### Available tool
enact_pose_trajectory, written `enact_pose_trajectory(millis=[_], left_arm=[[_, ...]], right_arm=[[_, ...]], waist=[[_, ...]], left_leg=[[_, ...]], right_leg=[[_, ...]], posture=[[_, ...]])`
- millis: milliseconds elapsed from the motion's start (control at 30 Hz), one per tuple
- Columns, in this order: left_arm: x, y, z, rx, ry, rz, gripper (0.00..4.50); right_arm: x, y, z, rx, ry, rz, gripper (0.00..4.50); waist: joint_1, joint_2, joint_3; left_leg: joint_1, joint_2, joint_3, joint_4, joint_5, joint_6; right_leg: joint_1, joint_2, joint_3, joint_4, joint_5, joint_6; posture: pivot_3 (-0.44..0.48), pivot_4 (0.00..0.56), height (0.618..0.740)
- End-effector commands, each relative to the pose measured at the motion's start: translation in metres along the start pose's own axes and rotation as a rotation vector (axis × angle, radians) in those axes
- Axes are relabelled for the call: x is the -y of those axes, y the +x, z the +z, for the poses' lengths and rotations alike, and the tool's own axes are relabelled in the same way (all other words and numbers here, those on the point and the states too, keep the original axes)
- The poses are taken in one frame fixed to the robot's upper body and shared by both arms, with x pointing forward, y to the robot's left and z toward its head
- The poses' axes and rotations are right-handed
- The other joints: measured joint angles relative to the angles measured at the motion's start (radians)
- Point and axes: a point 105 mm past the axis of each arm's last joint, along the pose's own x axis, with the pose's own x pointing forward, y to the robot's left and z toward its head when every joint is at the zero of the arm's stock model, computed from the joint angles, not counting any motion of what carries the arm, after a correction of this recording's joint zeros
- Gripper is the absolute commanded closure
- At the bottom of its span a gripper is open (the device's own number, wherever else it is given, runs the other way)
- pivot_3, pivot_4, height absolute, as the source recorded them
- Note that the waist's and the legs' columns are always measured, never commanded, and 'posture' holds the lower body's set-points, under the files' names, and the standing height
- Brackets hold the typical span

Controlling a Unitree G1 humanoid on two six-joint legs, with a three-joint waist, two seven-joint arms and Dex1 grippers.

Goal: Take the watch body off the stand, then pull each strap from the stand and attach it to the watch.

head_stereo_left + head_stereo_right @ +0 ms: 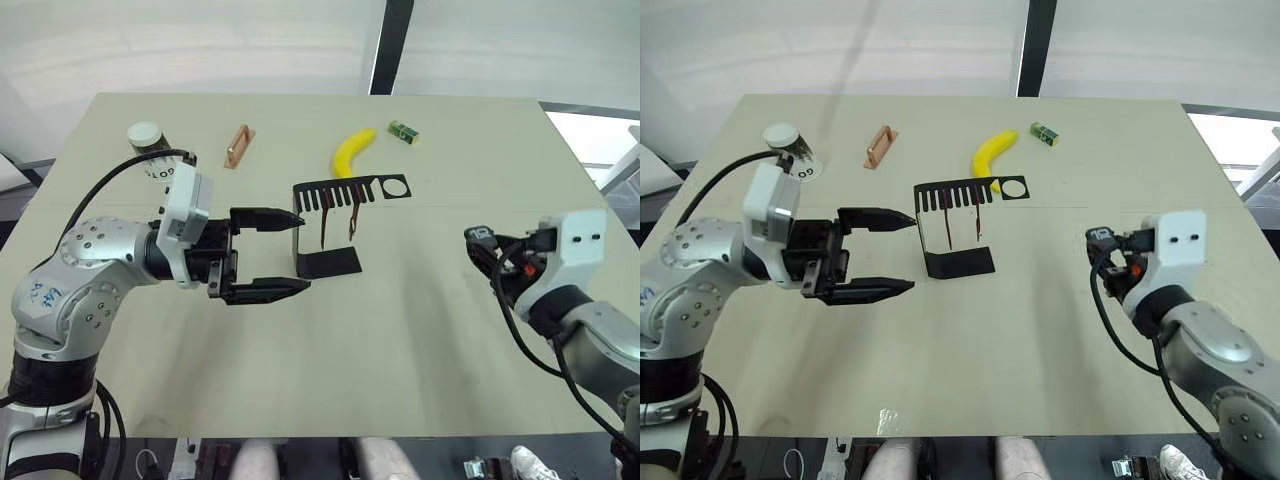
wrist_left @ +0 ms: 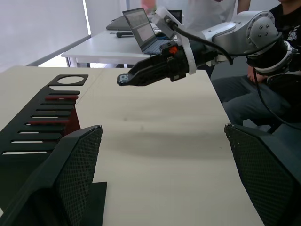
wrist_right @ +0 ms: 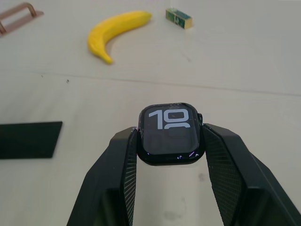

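One step looks done already: the watch (image 3: pixel 170 133) is off the stand (image 1: pixel 330 225) and pinched by its sides in the right hand (image 3: pixel 170 141), screen up showing light digits, held above the tabletop (image 1: pixel 420 330) well to the right of the stand.

Both straps (image 1: pixel 338 222) are in the stand's slots, hanging down side by side under the top shelf, dark red, near the middle of the comb. So the job now, I'd say, is pulling the first strap.

The left hand (image 1: pixel 292 252) is wide open and empty, fingers pointing at the stand from its left, tips just beside the upright wall. One finger sits about level with the shelf, the other at about the same height, nearer the table's front edge.

How I'd do it: the stand is thin sheet metal and probably light, so a sideways yank could drag or tip it. Better to close on just one strap, low on the hanging part, and slide it out along the slot toward the open end of the comb. The two straps are close together, so grabbing both is a real risk. Keep the watch gripped steady with a slot end facing the left hand, since the strap has to slide in there.

Further out: a banana (image 1: pixel 352 151), green block (image 1: pixel 403 131), copper handle (image 1: pixel 238 146) and jar (image 1: pixel 147 139) sit at the far side.
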Motion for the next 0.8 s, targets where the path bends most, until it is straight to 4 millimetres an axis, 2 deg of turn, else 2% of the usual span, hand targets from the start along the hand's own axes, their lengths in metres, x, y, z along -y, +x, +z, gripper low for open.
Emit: enact_pose_trajectory(millis=[33, 200, 433, 800], left_arm=[[0.009, 0.008, 0.001, 0.006, 0.047, -0.024, 0.00], [0.013, 0.008, -0.004, -0.013, 0.049, -0.028, 0.00], [0.016, 0.008, -0.009, -0.028, 0.051, -0.035, 0.00], [0.017, 0.006, -0.013, -0.048, 0.056, -0.042, 0.00]], right_arm=[[0.007, 0.001, -0.008, 0.013, -0.003, -0.011, 2.90], [0.020, 0.004, -0.031, -0.026, -0.011, -0.053, 2.90], [0.027, 0.011, -0.056, -0.062, -0.006, -0.065, 2.90], [0.030, 0.019, -0.075, -0.095, -0.021, -0.065, 2.90]], waist=[[0.000, 0.000, 0.000], [0.001, 0.000, 0.000], [0.002, 0.000, 0.000], [0.001, 0.000, 0.000]], left_leg=[[0.000, 0.000, 0.000, 0.000, 0.000, 0.000], [0.000, 0.000, 0.000, 0.000, 0.000, 0.000], [0.001, 0.000, 0.000, 0.000, 0.000, 0.000], [0.002, -0.001, 0.000, 0.000, 0.000, 0.000]], right_leg=[[0.000, 0.000, 0.000, 0.000, 0.000, 0.000], [0.000, 0.000, 0.000, 0.000, 0.000, 0.000], [0.000, 0.000, 0.000, 0.001, 0.000, 0.000], [0.000, 0.000, 0.000, 0.003, 0.000, 0.000]], posture=[[0.000, 0.150, 0.740], [0.000, 0.150, 0.740], [0.000, 0.150, 0.740], [0.000, 0.150, 0.740]])
